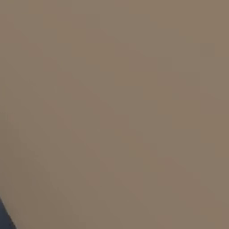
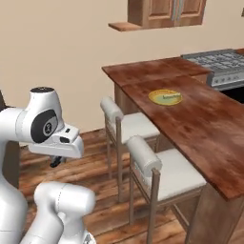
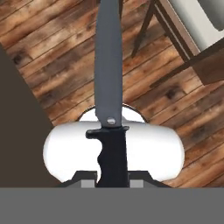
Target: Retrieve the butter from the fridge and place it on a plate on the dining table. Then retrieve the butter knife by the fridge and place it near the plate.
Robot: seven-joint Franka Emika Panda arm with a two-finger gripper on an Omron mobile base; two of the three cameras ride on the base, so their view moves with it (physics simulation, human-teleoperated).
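Observation:
The butter knife [image 3: 108,87] has a grey blade and a black handle, and my gripper [image 3: 112,181] is shut on the handle. The blade points away from the hand over a wooden floor. In the right base view the hand [image 2: 56,161] hangs low to the left of the dining table [image 2: 200,138], well short of it. The plate [image 2: 165,97], with a yellow rim, lies on the table's far part. A small pale streak at its centre looks like the butter [image 2: 169,96]. The fridge is out of view.
Two cushioned stools [image 2: 138,126] [image 2: 167,176] stand along the table's near side, between the arm and the top. A stove [image 2: 219,62] is at the far right and a wall cabinet [image 2: 167,12] hangs above. A blurred tan surface [image 1: 114,112] lies close to the left base camera.

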